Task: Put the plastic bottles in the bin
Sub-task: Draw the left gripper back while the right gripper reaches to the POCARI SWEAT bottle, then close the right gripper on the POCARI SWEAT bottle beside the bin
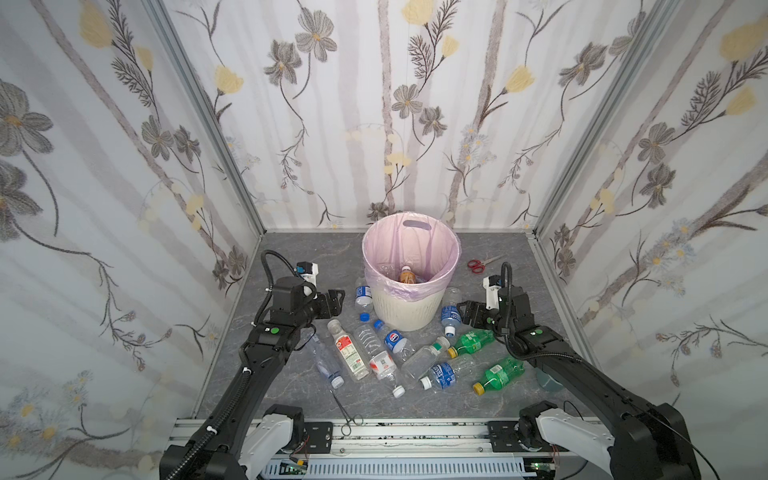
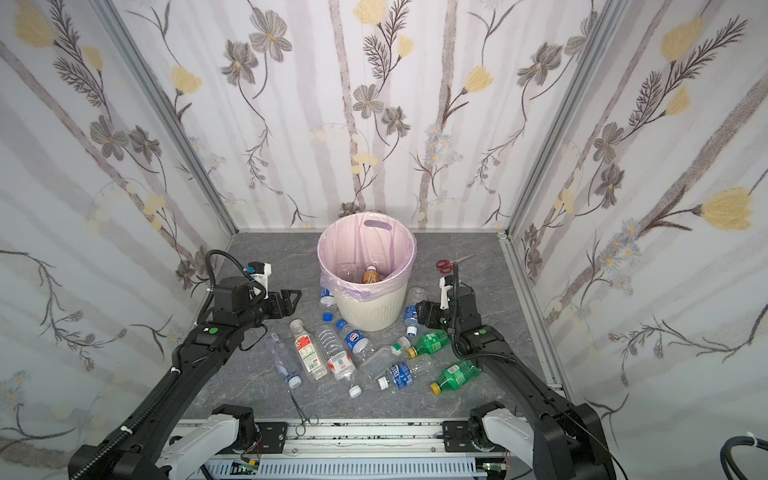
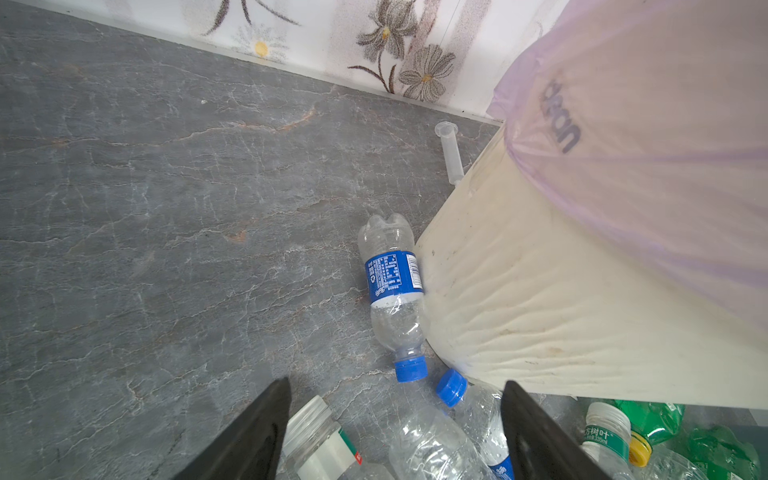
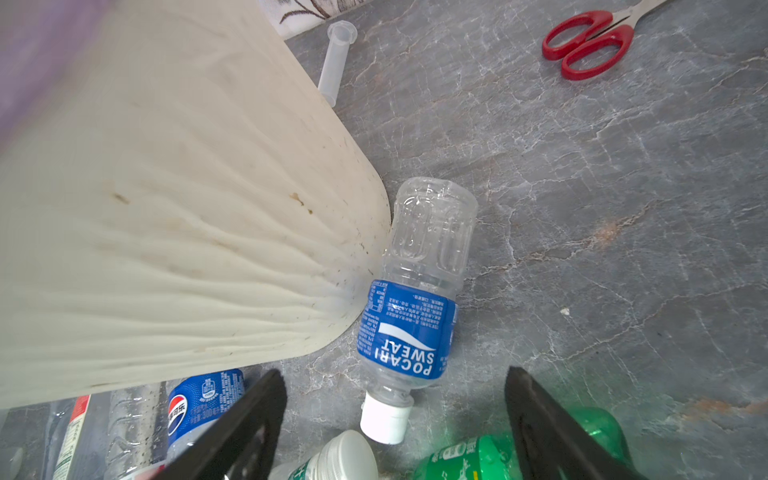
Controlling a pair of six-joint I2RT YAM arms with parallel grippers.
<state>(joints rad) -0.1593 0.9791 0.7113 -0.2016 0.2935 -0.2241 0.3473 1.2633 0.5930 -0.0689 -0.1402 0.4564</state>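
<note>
Grey marble-patterned tabletop (image 1: 299,245). The bin (image 1: 405,309) stands upright near back centre. Plastic bottles (image 1: 348,351) lie on their sides in front of it. A blue-capped bottle (image 3: 392,286) and a white-capped bottle (image 4: 411,316) rest against its base on opposite sides. Red-handled scissors (image 1: 478,264) lie back right, forceps (image 1: 340,404) at the front edge, and a clear syringe (image 4: 332,62) behind the bin.

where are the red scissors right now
In both top views the red scissors lie on the grey table, just right of the bin and toward the back, with nothing touching them. The right wrist view shows them too.
</note>
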